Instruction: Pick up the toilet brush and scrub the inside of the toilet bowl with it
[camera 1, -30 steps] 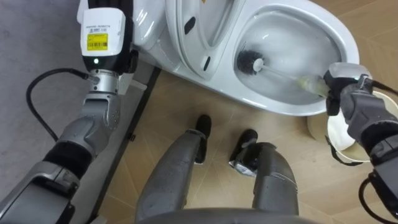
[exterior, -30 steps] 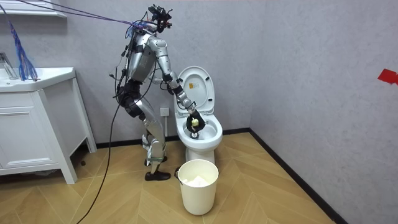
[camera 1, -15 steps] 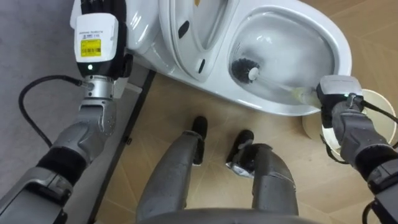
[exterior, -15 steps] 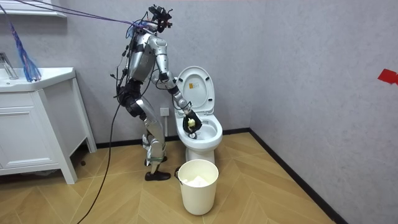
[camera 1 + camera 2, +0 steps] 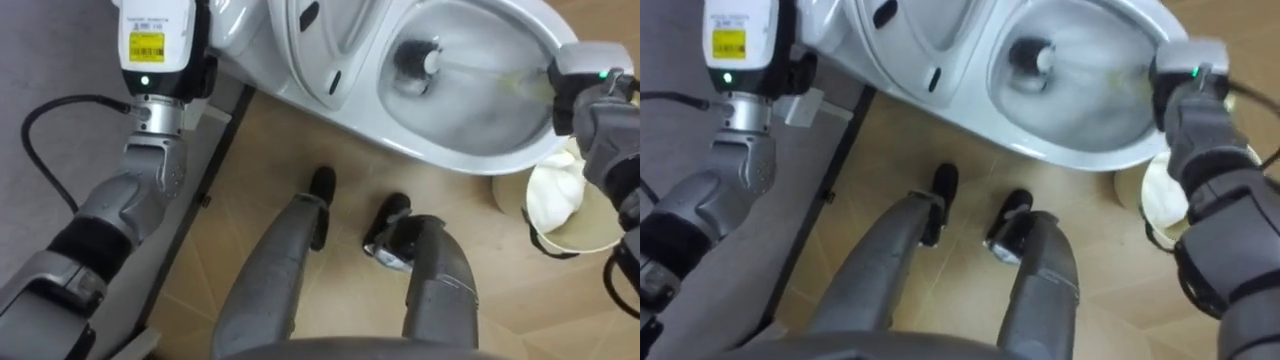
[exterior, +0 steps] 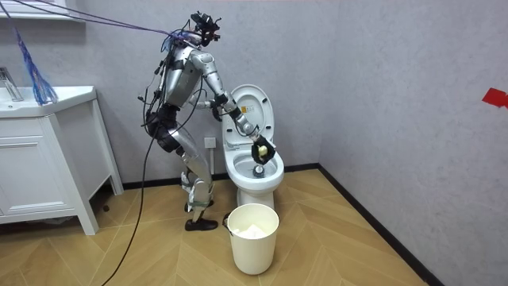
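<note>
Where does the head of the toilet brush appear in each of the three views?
Left eye view: brush head top centre-right, inside the toilet bowl.
Right eye view: top centre, inside the bowl.
Room view: small dark spot in the bowl, below the right hand.
Shared landmark: white bucket on the floor.

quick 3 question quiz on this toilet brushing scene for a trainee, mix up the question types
1. True or false: the head of the toilet brush is inside the toilet bowl.
2. The robot hand holding the brush handle is the: A left, B right.
3. Fill in: a white ___ stands on the floor near the toilet.

Key: 1 true; 2 B; 3 bucket.
</note>
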{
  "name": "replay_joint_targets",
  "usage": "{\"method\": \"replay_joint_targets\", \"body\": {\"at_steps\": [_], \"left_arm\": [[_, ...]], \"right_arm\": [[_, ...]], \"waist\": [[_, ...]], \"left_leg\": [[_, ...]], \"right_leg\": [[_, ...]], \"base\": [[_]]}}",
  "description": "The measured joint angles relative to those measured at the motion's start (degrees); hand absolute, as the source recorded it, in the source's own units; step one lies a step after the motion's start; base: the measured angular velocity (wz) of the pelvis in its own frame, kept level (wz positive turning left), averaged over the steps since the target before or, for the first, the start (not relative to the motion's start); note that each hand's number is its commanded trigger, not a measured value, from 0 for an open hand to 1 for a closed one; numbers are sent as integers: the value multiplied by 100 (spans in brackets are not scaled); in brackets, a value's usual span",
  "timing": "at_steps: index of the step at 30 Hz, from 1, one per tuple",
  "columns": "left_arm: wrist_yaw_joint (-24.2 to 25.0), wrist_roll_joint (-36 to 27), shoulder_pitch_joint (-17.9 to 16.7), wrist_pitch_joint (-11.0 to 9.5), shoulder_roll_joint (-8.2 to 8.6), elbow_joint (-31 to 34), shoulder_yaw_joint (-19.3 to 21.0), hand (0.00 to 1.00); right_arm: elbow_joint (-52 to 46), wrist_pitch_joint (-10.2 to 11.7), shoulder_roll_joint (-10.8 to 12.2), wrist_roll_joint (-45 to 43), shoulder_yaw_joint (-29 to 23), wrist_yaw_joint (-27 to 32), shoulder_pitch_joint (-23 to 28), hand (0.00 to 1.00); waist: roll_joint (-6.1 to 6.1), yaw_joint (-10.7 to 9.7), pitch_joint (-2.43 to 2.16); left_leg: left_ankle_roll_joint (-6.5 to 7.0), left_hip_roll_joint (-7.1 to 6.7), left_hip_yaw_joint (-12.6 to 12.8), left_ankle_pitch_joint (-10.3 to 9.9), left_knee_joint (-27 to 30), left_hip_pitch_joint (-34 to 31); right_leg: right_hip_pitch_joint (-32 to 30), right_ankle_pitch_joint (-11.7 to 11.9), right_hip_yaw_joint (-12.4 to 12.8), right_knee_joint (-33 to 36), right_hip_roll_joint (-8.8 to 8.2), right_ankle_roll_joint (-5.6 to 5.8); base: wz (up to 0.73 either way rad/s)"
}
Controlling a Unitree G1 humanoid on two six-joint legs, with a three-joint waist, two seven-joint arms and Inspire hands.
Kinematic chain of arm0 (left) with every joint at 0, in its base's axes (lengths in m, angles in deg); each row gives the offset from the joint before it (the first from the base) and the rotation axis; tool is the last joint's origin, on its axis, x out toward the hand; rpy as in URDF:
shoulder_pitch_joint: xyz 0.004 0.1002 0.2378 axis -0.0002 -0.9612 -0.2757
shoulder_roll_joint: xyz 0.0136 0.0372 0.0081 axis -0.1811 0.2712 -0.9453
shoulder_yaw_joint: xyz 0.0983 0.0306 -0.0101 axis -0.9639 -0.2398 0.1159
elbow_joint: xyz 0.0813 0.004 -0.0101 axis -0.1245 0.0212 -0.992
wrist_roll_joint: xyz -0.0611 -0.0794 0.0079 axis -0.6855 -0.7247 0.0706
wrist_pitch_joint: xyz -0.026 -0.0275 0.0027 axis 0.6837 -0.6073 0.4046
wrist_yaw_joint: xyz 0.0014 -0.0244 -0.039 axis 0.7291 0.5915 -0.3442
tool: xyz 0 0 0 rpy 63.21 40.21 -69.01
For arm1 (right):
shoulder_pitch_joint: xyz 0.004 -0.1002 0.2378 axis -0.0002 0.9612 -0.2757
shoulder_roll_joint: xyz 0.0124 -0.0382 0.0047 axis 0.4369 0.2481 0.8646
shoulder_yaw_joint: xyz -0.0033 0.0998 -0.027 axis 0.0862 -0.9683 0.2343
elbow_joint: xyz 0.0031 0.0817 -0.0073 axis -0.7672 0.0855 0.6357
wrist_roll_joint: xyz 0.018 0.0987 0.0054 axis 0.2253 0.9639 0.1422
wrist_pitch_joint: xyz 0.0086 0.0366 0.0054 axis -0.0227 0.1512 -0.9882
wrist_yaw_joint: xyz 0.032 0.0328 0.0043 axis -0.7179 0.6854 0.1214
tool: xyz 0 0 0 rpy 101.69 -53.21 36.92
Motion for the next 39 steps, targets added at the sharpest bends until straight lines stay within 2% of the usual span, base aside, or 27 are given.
{"method": "replay_joint_targets", "body": {"at_steps": [3, 7, 8, 9, 11, 12, 13, 15, 18, 20, 21, 23, 26, 28, 29, 33, 34, 36, 39], "left_arm": [[13, 53, 2, -11, -7, 11, 14, 0], [100, 111, 12, -91, -1, 2, 9, 0], [139, 109, 13, -116, 15, 17, -24, 0], [145, 110, 25, -123, 51, 1, -70, 0], [144, 111, -8, -121, 111, -39, -99, 0], [151, 106, -52, -106, 199, -107, -98, 0], [165, 89, -112, -100, 281, -191, -89, 0], [205, -57, -250, -100, 349, -214, -88, 0], [178, -186, -596, -88, 472, -210, 26, 0], [126, -294, -740, -79, 467, -200, 49, 0], [122, -333, -806, -79, 469, -200, 62, 0], [98, -335, -853, -69, 466, -183, 79, 0], [23, -347, -800, -10, 470, -231, -5, 0], [23, -350, -721, 18, 462, -213, -50, 0], [23, -348, -631, 17, 461, -199, -89, 0], [-115, -324, -388, 12, 361, 3, -134, 0], [-126, -321, -360, 11, 323, 71, -133, 0], [-145, -109, -307, -1, 176, 226, -126, 0], [-141, 14, -258, -16, 126, 240, -126, 0]], "right_arm": [[-283, 17, -36, -382, 13, -3, 144, 100], [-692, -9, -28, -819, 210, -10, 550, 100], [-829, -84, 1, -894, 281, -68, 761, 100], [-912, -249, 56, -917, 278, -75, 1007, 100], [-901, -448, 191, -916, 157, -57, 1280, 100], [-901, -559, 297, -905, 116, -37, 1402, 100], [-908, -642, 363, -905, -28, -38, 1527, 100], [-960, -752, 462, -904, -77, -15, 1697, 100], [-1019, -877, 738, -899, -296, 62, 2017, 100], [-1020, -877, 854, -888, -407, 86, 2130, 100], [-1015, -877, 881, -884, -444, 92, 2184, 100], [-992, -872, 856, -869, -442, 137, 2151, 100], [-709, -825, 810, -708, -293, 163, 1870, 100], [-439, -706, 751, -652, -109, 212, 1608, 100], [-314, -615, 637, -524, 0, 229, 1413, 100], [79, -211, 302, -384, 117, 263, 726, 100], [113, -171, 251, -367, 112, 281, 638, 100], [208, 40, -1, -295, 98, 348, 393, 100], [276, 134, -151, -271, -3, 454, 213, 100]], "waist": [[-62, 30, 8], [-42, 99, 1], [25, 98, -7], [121, 97, -11], [226, 112, -40], [314, 129, -58], [413, 92, -113], [529, 22, -144], [583, -94, -187], [607, -176, -203], [640, -176, -223], [656, -180, -230], [632, -100, -212], [558, -26, -163], [516, 29, -135], [245, 122, 2], [211, 122, 14], [59, 142, 18], [-26, 118, 17]], "left_leg": [[14, 16, 11, -11, 40, 4], [19, 38, 0, -23, 75, 5], [17, 39, -54, -22, 79, 7], [7, 38, -140, -31, 93, 10], [4, 79, -162, -45, 86, 31], [25, 91, -159, -58, 82, 82], [32, 91, -161, -63, 40, 135], [43, 89, -147, -67, -56, 258], [45, 93, -76, -66, -256, 517], [37, 93, -66, -60, -357, 619], [34, 115, -63, -62, -359, 645], [21, 125, -62, -71, -363, 651], [-6, 177, -62, -90, -347, 657], [-14, 175, -20, -95, -332, 659], [-16, 162, -13, -97, -311, 611], [-43, 92, 11, -73, -243, 382], [-47, 83, 3, -70, -204, 324], [-48, 36, 3, -66, -39, 110], [-25, 36, 16, -84, 103, 30]], "right_leg": [[21, 0, 0, -7, 14, 7], [61, 9, -8, -54, 61, 29], [131, 14, -99, -125, 76, 36], [216, 21, -192, -198, 98, 48], [284, 58, -207, -325, 175, 94], [354, 76, -192, -375, 209, 110], [403, 99, -163, -437, 266, 129], [524, 115, -158, -529, 268, 153], [713, 123, -89, -673, 308, 164], [798, 131, -85, -750, 326, 160], [847, 140, -84, -817, 366, 149], [856, 137, -86, -815, 360, 140], [854, 121, -95, -789, 356, 113], [813, 86, -91, -705, 311, 81], [753, 55, -96, -625, 273, 66], [427, -21, -70, -341, 142, 17], [369, -32, -73, -282, 125, 4], [144, -94, -70, -71, 43, -19], [96, -115, -44, 12, 36, -1]], "base": [[-3], [-3], [19], [20], [0], [-11], [-6], [0], [-9], [-5], [-5], [0], [-2], [-3], [7], [9], [10], [12], [3]]}}
